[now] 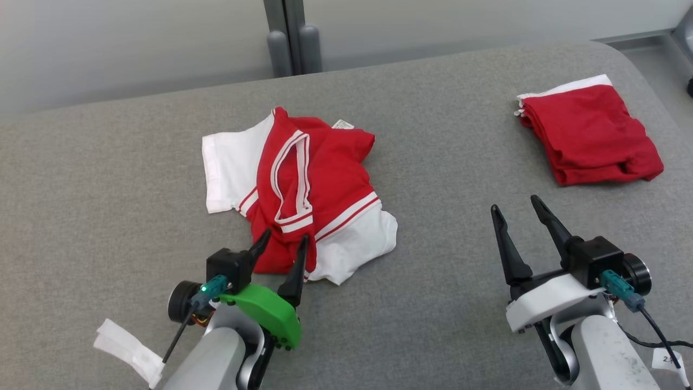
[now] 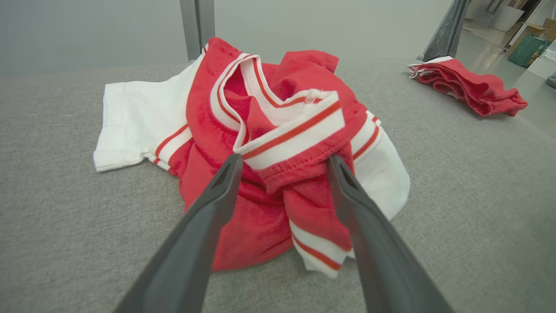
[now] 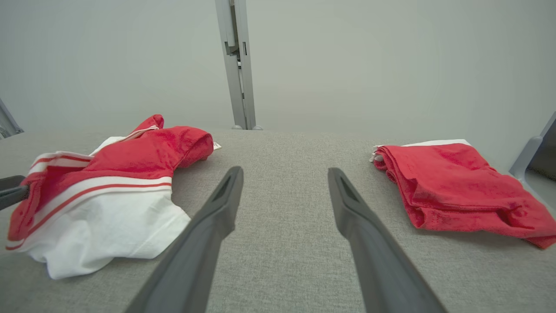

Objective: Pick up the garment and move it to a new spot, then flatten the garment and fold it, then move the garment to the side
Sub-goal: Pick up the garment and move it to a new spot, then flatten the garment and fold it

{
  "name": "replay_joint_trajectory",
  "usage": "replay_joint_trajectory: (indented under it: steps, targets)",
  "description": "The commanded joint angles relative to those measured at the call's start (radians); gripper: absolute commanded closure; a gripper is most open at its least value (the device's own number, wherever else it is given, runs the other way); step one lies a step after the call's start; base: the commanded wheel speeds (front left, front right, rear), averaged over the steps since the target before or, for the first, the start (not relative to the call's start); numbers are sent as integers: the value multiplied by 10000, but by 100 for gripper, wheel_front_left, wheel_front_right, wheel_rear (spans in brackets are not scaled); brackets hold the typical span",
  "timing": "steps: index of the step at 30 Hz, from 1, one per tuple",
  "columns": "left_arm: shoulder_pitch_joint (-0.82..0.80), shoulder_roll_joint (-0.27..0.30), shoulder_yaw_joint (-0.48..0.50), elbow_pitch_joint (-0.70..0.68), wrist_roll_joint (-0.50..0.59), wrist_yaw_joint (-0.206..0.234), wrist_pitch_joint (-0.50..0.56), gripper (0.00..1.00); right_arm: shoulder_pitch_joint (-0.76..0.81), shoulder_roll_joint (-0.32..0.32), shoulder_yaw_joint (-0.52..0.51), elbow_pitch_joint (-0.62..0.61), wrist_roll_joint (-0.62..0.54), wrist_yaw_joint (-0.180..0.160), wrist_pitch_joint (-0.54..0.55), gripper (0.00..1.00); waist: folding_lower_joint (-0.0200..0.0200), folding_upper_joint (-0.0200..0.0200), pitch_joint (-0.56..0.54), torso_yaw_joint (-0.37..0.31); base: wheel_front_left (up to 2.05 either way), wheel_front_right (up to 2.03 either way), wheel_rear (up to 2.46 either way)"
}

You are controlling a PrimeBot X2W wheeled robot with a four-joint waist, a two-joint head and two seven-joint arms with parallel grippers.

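Observation:
A crumpled red and white shirt (image 1: pixel 325 173) with striped bands lies on the grey padded table (image 1: pixel 108 179), left of the middle. My left gripper (image 1: pixel 285 236) is at the shirt's near edge, open. In the left wrist view its fingers (image 2: pixel 217 204) stand on either side of a raised red fold of the shirt (image 2: pixel 208 126) under a white striped band. My right gripper (image 1: pixel 514 204) hovers open over bare table at the right, with nothing between its fingers (image 3: pixel 217 213). From the right wrist view the shirt (image 3: pixel 130 161) lies off to the left.
A folded red garment (image 1: pixel 590 135) with a white edge lies at the table's far right and also appears in the right wrist view (image 3: pixel 456 182). A grey post (image 1: pixel 292 38) stands behind the table's far edge. The table's right edge curves away near the folded garment.

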Motion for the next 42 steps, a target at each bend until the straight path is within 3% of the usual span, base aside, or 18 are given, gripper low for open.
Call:
replay_joint_trajectory:
  steps: [1,12,19,31,42]
  targets:
    - [263,0,154,-150,-34,61,-73,0,114,-35,-42,11,-21,-15,-45,0,0,-1,-421,245,0,0,0]
    - [2261,-179,1981,-2094,389,322,-71,0,728,-35,-69,-36,164,-15,-45,0,0,-1,-1311,660,0,0,0]
    - [3287,-373,2904,-2756,694,227,-72,0,1215,-35,-221,9,405,-15,-45,0,0,-1,-1446,779,0,0,0]
    - [3943,-551,3643,-3103,1153,88,-73,0,1663,-35,-352,107,667,-15,-45,0,0,-1,-1498,749,0,0,0]
    - [3860,-606,3757,-2911,1316,11,-73,0,1510,-35,-348,225,629,-15,-46,0,0,-1,-1454,682,0,0,0]
